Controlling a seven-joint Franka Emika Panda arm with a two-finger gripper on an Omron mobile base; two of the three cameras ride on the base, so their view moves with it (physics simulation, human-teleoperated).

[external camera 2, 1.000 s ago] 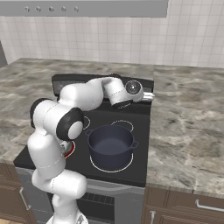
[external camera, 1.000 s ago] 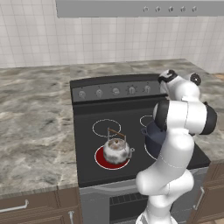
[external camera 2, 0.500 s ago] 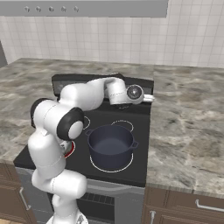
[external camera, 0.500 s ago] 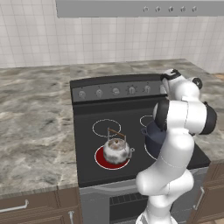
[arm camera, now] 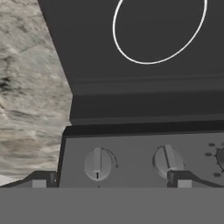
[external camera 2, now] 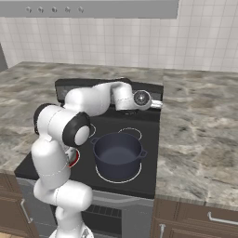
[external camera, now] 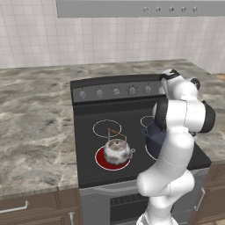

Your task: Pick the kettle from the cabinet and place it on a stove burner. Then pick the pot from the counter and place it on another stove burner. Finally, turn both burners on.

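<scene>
- worktop [external camera: 35, 118]: nothing on it; both vessels are on the stove.
- kettle [external camera: 117, 150]: sits on the front-left burner [external camera: 100, 161], which glows red. It was red a second ago too, so that burner is done.
- pot [external camera 2: 117, 149]: on the front-right burner; its ring [external camera 2: 103, 175] is plain white, so I judge it not lit.
- control panel [external camera: 116, 91]: gripper [arm camera: 111, 181] hovers at the right end, barely shifted over the last second. Jaws are wide, holding nothing.
- One knob sits between the tips; the next one is partly hidden by a fingertip.
- Remaining: turn the pot's knob. Can't tell which one it's lined up on.
</scene>
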